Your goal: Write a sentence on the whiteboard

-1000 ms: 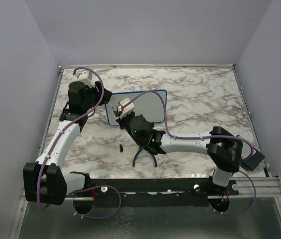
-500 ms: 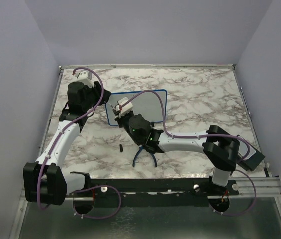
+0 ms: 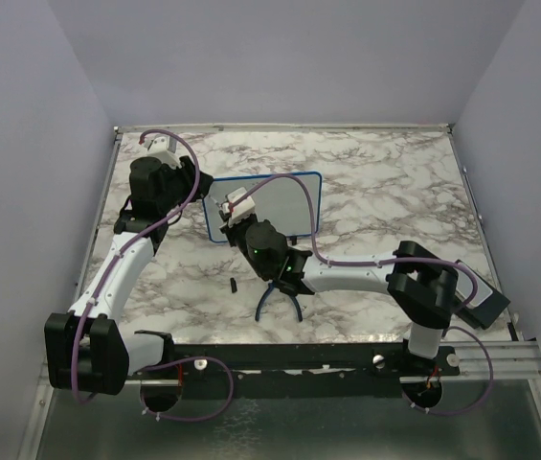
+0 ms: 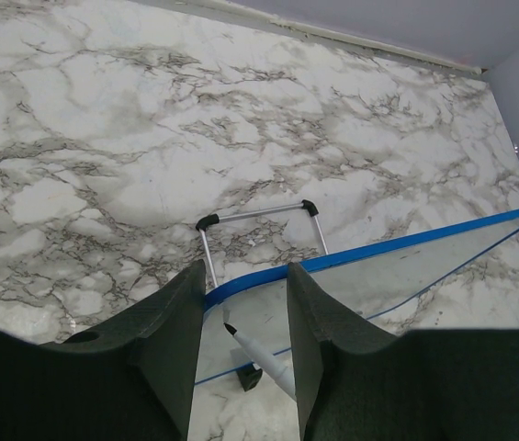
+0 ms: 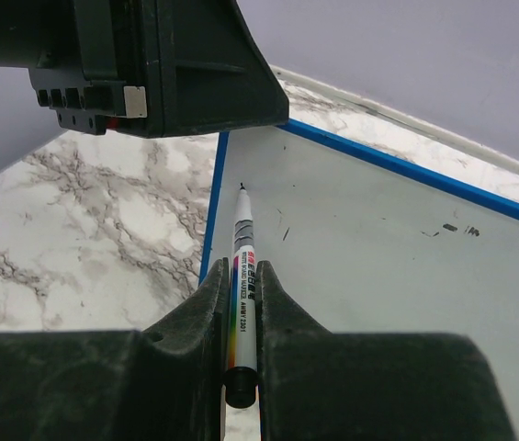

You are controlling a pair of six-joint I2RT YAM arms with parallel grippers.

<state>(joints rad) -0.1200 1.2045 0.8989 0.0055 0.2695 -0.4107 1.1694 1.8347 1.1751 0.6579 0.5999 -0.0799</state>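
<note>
Marker at line start.
My right gripper [image 5: 241, 287], clamped on the white marker [image 5: 242, 234], has edged frame-left over the blue-framed whiteboard [image 5: 378, 248]; left gripper [image 4: 245, 308]: fingers apart.

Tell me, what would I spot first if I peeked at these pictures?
First you'd spot a marker pinched in the right gripper, its tip aimed near the left edge of the whiteboard. The blue-framed board stands propped up in the middle of the swirly marble table, with the left gripper at its corner.
</note>
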